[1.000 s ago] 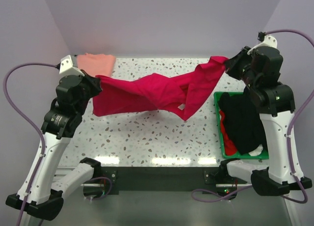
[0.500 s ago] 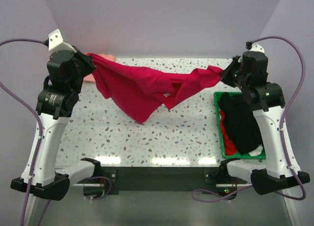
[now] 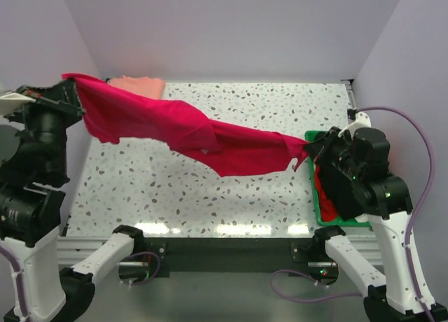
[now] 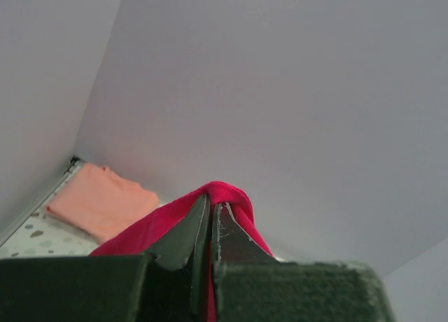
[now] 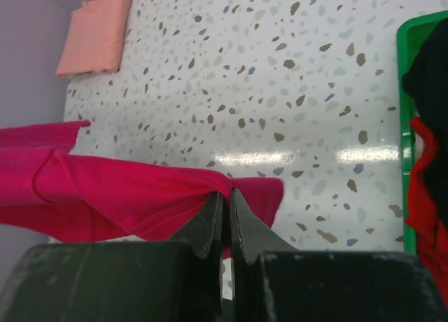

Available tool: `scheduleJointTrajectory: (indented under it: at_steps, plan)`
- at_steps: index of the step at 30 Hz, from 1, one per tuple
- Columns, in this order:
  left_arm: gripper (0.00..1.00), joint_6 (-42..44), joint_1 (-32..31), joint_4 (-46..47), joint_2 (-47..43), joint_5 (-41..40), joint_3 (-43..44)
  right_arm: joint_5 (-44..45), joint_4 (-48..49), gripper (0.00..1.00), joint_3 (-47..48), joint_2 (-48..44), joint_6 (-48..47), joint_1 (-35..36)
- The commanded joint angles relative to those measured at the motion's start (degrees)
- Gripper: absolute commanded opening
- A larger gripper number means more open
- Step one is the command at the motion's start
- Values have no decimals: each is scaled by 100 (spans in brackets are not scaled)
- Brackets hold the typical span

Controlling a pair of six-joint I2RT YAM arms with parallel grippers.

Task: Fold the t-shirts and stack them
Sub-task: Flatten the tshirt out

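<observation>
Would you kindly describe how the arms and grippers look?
The left arm and right arm have white shells with black joint housings. A lilac cable loops beside the right arm. The left gripper and right gripper end in dark, tapered wedges.

Plain lavender walls point(image 3: 231, 28) enclose a white speckled table point(image 3: 175, 189), glare strips point(image 3: 231, 229) along its near edge.
</observation>
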Motion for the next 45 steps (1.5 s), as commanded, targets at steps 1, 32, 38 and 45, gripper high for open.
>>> scheduleJointTrajectory:
  at_steps: [1, 32, 38, 45]
  plan:
    - [0, 341, 60, 424, 140, -271, 515, -700, 258, 0, -238, -269, 226, -50]
    - [57, -1838, -412, 2788, 2189, 1919, -4411, 1265, 2578, 59, -1109, 2815, -151, 845]
    - [60, -1961, -1837, 2929, 3188, 1577, -4495, 1425, 2868, 59, -986, 3825, -222, 1418]
    - [62, -1978, -2128, 2667, 4253, 831, -4117, 1557, 3045, 58, -819, 4538, -292, 1453]
